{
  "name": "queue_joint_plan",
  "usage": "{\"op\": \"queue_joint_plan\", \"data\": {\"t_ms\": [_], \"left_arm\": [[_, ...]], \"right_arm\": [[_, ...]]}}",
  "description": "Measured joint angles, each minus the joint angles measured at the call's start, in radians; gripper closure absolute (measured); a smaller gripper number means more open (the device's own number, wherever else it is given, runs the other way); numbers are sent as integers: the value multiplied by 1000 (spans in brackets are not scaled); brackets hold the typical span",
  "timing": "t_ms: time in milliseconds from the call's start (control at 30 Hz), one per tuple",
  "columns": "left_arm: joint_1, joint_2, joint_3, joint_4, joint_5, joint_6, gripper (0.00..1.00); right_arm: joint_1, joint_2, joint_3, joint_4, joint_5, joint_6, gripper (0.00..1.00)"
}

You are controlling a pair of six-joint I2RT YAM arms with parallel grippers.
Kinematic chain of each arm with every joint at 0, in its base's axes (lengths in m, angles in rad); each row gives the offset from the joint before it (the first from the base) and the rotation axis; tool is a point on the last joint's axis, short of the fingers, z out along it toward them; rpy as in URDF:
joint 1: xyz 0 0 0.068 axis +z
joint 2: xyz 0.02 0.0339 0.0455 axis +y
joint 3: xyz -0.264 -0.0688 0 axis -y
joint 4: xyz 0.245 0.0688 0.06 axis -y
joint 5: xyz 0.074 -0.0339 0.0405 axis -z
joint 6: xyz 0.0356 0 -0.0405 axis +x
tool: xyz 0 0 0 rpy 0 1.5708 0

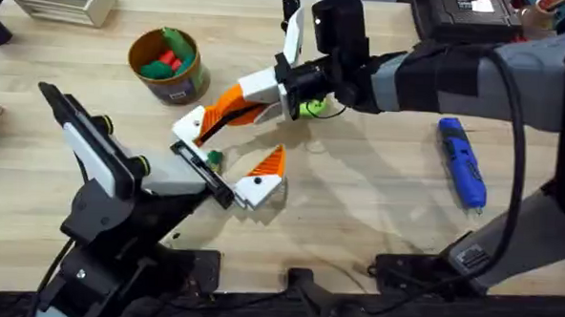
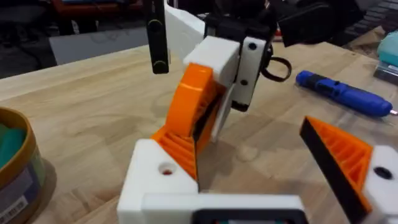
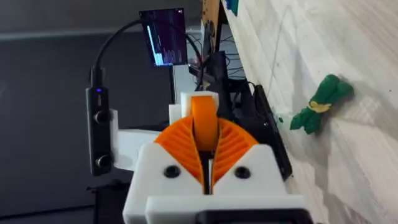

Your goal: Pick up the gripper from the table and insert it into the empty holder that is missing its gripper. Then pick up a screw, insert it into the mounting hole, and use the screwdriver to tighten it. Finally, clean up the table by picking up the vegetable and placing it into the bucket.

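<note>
One bucket stands on the tabletop beyond the left end effector, with bigger green and red toy vegetables inside. The left end effector is spread wide. One of its fingers is the white holder, and the other carries an orange tip. One slim green vegetable lies between those two fingers, close to the end effector's black rail.

The right end effector reaches across the middle, its orange pads closed, right against the holder. One lime-green ring lies just behind its wrist. One blue screwdriver lies well off to its right, with bare pale wood around it. A dim room with a lit screen shows past the tabletop's edge.
</note>
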Motion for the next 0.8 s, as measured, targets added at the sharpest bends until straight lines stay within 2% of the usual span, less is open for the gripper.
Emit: {"op": "queue_joint_plan", "data": {"t_ms": [133, 200, 300, 367, 400, 500, 600, 800], "left_arm": [[0, 0, 0, 0, -1, 1, 13], [-2, 0, 0, 2, 28, 5, 14], [-10, 0, 0, 3, 52, 8, 14], [-10, 0, 0, 4, 56, 11, 13], [-10, 0, 0, 6, 56, 17, 14], [-11, 0, 0, 11, 72, 24, 14], [-23, 0, 0, 7, 121, 25, 14], [-24, 0, 0, 8, 148, 24, 14]], "right_arm": [[2, 0, 0, 10, 5, 5, 876], [9, 1, 0, 23, 16, 7, 803], [21, 3, 0, 30, 32, 7, 613], [20, 5, 0, 27, 35, 7, 548], [19, 7, 0, 23, 38, 7, 444], [15, 7, 0, 23, 39, 8, 285], [17, 7, 2, 32, 43, 7, 205], [5, 7, 2, 32, 45, 7, 186]]}}
